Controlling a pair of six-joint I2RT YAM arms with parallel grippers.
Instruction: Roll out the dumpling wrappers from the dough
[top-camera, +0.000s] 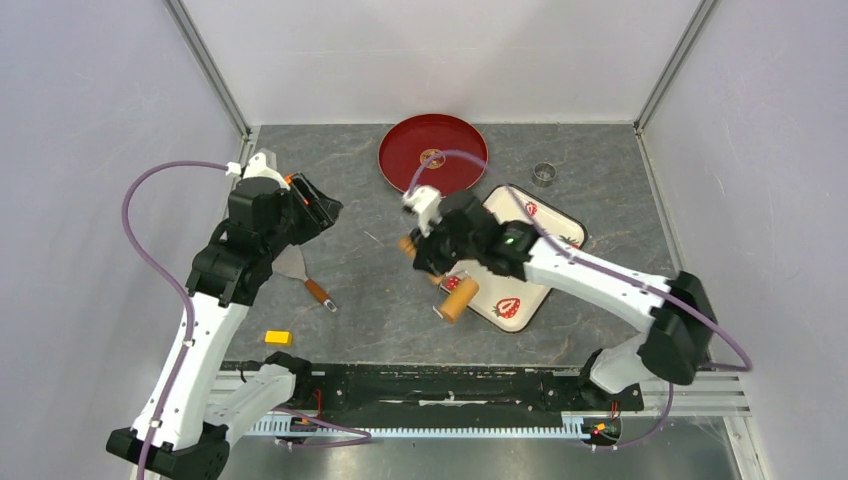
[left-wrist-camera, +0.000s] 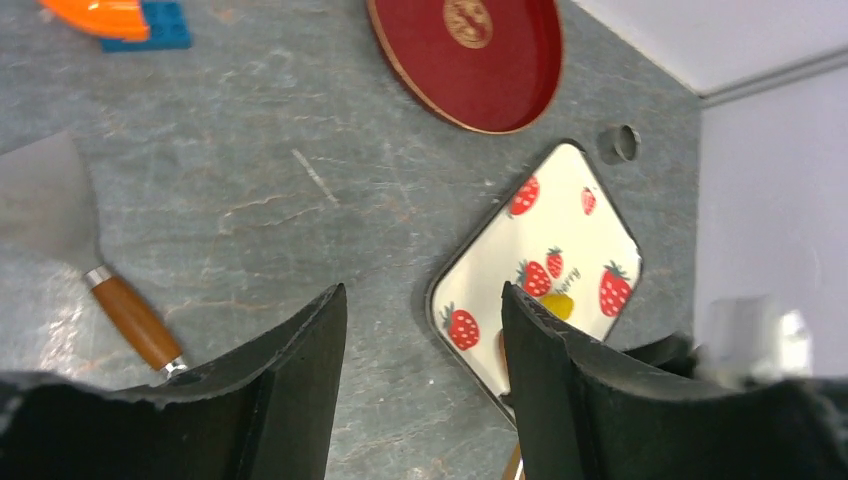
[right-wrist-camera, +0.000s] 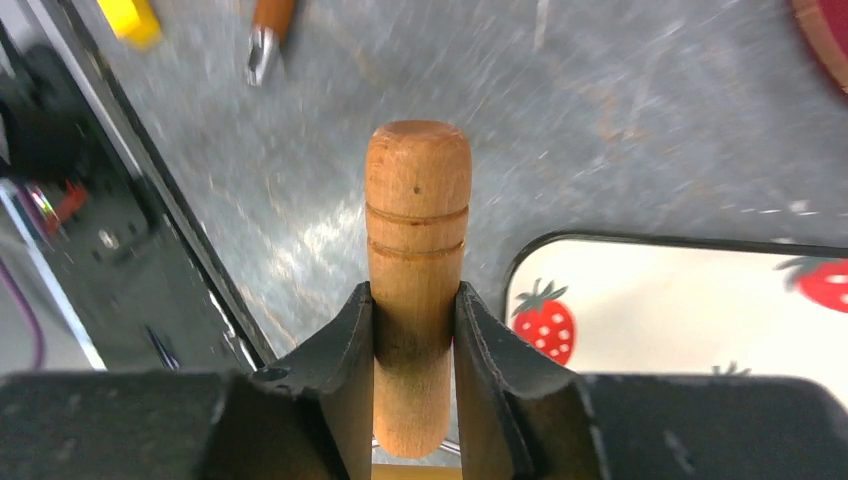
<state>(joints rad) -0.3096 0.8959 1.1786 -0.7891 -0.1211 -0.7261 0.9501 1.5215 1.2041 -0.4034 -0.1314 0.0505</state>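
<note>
Wood fills my right wrist view: the right jaws are clamped on the handle of the pin (right-wrist-camera: 418, 200), and the handle's rounded tip sticks out past them. From above, the pin's roller lies over the near left edge of the tray (left-wrist-camera: 575, 215); I cannot tell whether it touches. My left jaws stand wide apart with nothing between them, above the table (top-camera: 370, 300) left of the tray. A bit of yellow dough (left-wrist-camera: 560, 305) sits on the tray, half hidden behind my left finger, so I cannot tell whether it is the flat wrapper. Beyond the tray are the red plate (top-camera: 410, 140) and a small metal ring (top-camera: 543, 175). A scraper (top-camera: 292, 265) and a yellow block (top-camera: 278, 337) lie by the left arm.
</note>
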